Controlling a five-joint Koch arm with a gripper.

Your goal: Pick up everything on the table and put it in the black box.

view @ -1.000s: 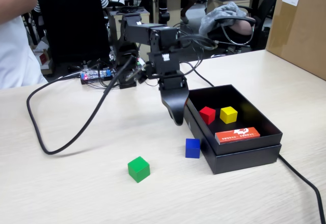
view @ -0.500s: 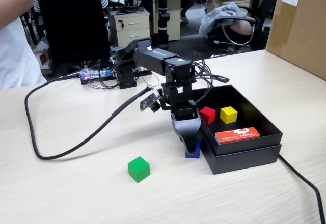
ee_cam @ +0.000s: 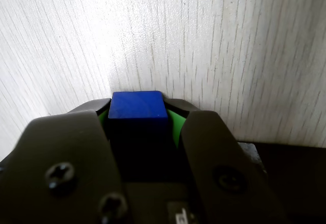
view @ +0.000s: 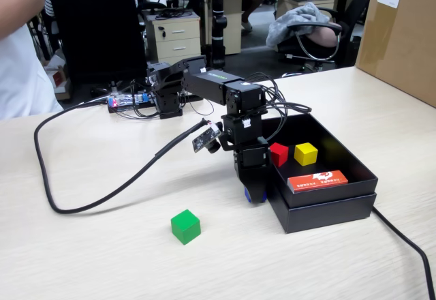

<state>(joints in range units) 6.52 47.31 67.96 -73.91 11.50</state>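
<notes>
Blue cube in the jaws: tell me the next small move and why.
Probably lift and carry it sideways over the black box's near wall. The gripper has its jaws closed on the small blue cube, low at the wooden table just outside the box, where the red cube, yellow cube and orange card already lie.

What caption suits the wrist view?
Gripper clamps a blue cube above the pale wooden table.
</notes>
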